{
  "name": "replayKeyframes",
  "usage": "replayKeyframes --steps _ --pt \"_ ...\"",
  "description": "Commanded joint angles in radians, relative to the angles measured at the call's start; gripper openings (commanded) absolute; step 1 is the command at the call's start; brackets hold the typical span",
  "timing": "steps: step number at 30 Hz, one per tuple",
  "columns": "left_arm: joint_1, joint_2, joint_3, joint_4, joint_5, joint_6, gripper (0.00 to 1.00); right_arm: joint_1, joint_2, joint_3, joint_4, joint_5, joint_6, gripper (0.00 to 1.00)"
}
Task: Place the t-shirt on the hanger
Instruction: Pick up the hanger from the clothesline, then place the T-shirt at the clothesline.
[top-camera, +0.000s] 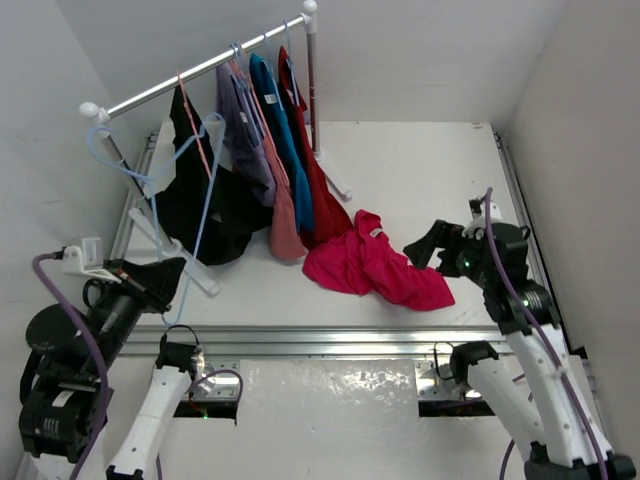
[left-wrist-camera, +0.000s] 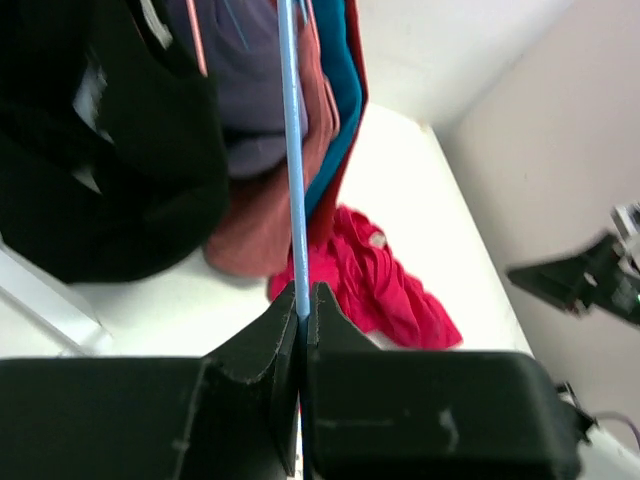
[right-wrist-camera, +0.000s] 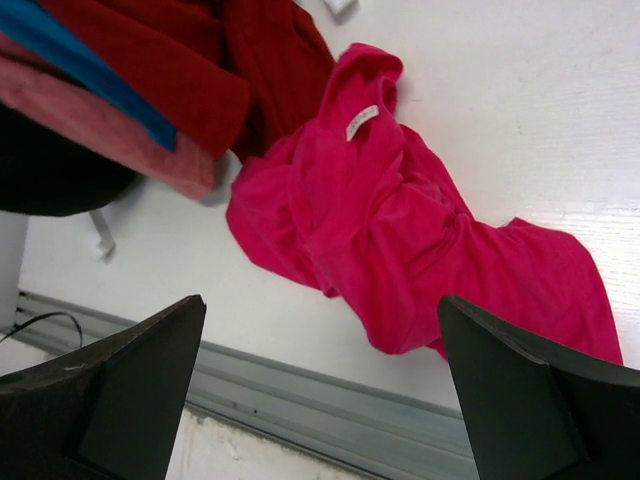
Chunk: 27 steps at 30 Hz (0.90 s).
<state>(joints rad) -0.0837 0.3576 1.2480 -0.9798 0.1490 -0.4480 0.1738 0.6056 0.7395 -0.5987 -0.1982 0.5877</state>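
Observation:
The magenta-pink t-shirt (top-camera: 375, 262) lies crumpled on the white table, its white neck label (right-wrist-camera: 362, 122) facing up. It also shows in the left wrist view (left-wrist-camera: 385, 280) and the right wrist view (right-wrist-camera: 400, 230). The pale blue hanger (top-camera: 207, 190) slants from the rack's left end down to my left gripper (top-camera: 172, 275). In the left wrist view that gripper (left-wrist-camera: 303, 305) is shut on the hanger's wire (left-wrist-camera: 293, 150). My right gripper (top-camera: 425, 252) is open and empty just beside the shirt's right end, jaws wide apart.
A rack rail (top-camera: 200, 72) holds a black shirt (top-camera: 200, 210), a lavender one (top-camera: 245, 130), a blue one (top-camera: 285, 150), a salmon one (top-camera: 285, 225) and a dark red one (top-camera: 320, 190). The rack's white foot (top-camera: 195, 270) lies near my left gripper. A metal rail (top-camera: 330, 340) edges the table.

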Motion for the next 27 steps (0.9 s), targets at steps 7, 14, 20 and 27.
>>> replayKeyframes --steps 7,14,20,27 --pt "0.009 -0.017 -0.205 0.156 0.259 0.011 0.0 0.006 0.258 0.05 0.151 0.218 -0.045 0.99" --pt "0.032 -0.012 -0.35 0.357 0.455 0.108 0.0 0.006 0.569 0.136 0.241 0.153 -0.1 0.84" --pt "0.033 0.0 -0.484 0.566 0.548 0.072 0.0 0.062 0.821 0.207 0.301 0.043 -0.019 0.65" --pt "0.032 0.052 -0.602 0.779 0.52 0.022 0.0 0.194 0.865 0.153 0.359 0.173 0.08 0.57"
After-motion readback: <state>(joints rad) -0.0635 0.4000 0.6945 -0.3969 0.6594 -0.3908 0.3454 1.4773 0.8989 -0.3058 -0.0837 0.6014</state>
